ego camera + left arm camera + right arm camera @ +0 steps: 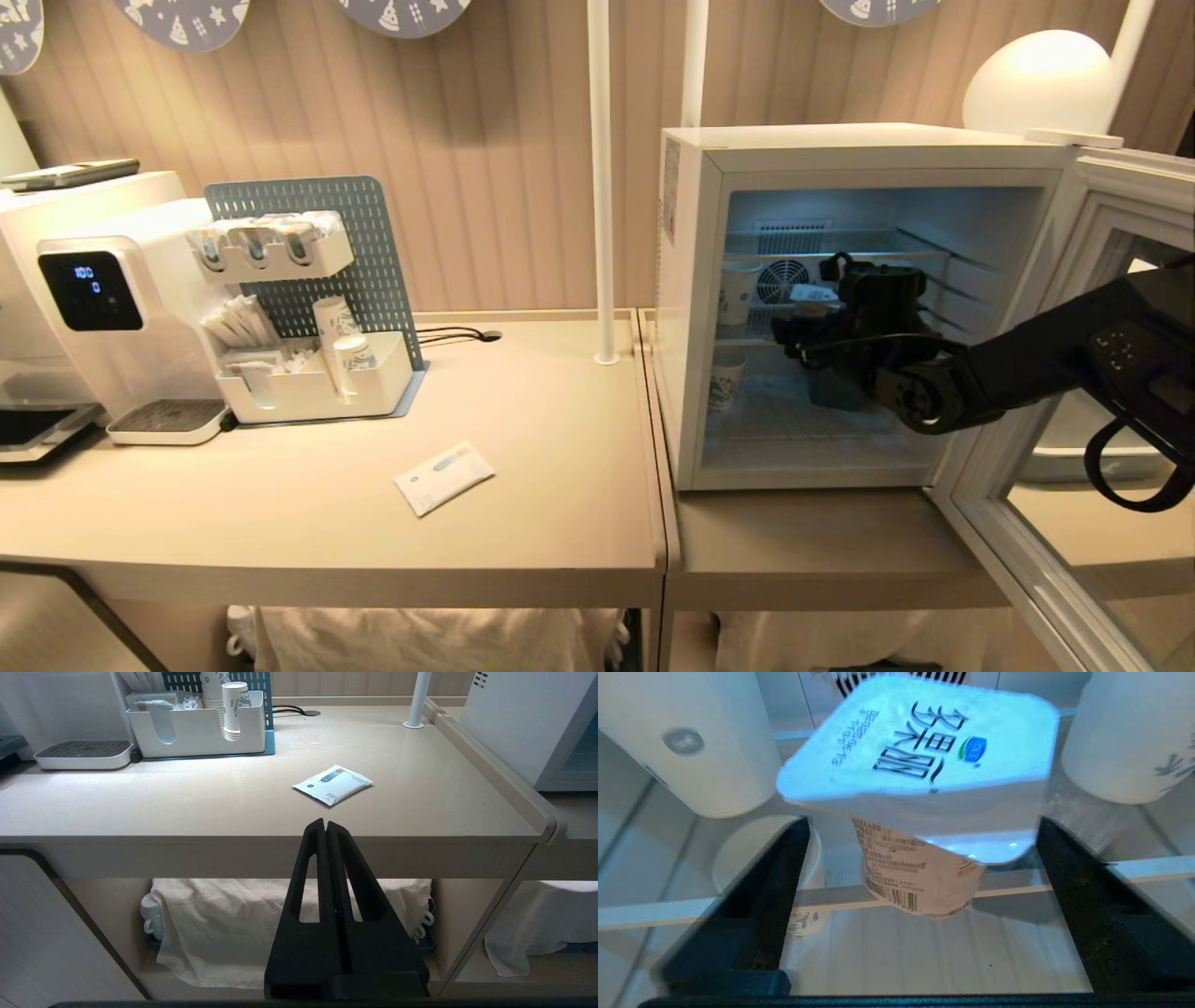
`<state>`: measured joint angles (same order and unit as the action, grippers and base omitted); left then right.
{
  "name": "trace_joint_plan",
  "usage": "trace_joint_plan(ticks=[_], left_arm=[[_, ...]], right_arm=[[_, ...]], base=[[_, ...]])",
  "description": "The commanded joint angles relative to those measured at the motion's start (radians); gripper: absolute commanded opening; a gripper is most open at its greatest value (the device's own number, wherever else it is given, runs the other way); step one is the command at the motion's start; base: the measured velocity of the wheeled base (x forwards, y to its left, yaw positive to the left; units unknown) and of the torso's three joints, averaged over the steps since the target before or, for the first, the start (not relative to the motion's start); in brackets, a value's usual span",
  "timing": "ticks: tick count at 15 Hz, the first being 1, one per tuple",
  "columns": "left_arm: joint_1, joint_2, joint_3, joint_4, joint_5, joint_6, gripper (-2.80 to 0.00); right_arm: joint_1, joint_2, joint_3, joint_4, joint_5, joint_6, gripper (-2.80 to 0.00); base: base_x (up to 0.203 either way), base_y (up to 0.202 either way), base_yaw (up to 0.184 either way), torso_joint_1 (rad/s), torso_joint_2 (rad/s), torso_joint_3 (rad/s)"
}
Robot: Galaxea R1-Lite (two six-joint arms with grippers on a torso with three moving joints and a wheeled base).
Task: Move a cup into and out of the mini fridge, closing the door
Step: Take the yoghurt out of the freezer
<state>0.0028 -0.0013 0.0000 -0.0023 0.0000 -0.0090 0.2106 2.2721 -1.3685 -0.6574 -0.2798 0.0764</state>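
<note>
The mini fridge [691,280] stands on the right-hand table with its door [1074,523] swung wide open to the right. My right arm reaches inside, and my right gripper [801,338] [923,821] is open at the middle clear shelf. The cup [915,877], a small tub with a white squarish printed lid, sits tilted between the two black fingers [784,877], which stand clear of its body on both sides. In the head view only its white lid [810,293] shows above the gripper. My left gripper [325,823] is shut and empty, parked below the table's front edge.
Tall white paper cups [691,742] [1129,737] stand close on both sides of the tub; more stand at the fridge's left side [738,291] [726,381]. On the left table are a white packet [443,477], an organiser [317,373], a water dispenser [93,299] and a pole [602,187].
</note>
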Motion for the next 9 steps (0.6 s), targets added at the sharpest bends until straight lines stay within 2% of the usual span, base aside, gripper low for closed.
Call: trace_joint_plan(ticks=[1,9], left_arm=[[0.000,0.001,0.003,0.001,0.000,0.000,-2.80],[0.000,0.001,0.003,-0.001,0.000,0.000,-2.80]], right_arm=[[-0.002,0.004,-0.004,0.002,-0.001,0.000,-2.80],[-0.005,-0.054,0.074,-0.012,-0.001,0.002,-2.80]], base=[[0.000,0.000,0.000,0.000,0.00,0.000],[0.000,0.000,0.000,0.000,0.00,0.000]])
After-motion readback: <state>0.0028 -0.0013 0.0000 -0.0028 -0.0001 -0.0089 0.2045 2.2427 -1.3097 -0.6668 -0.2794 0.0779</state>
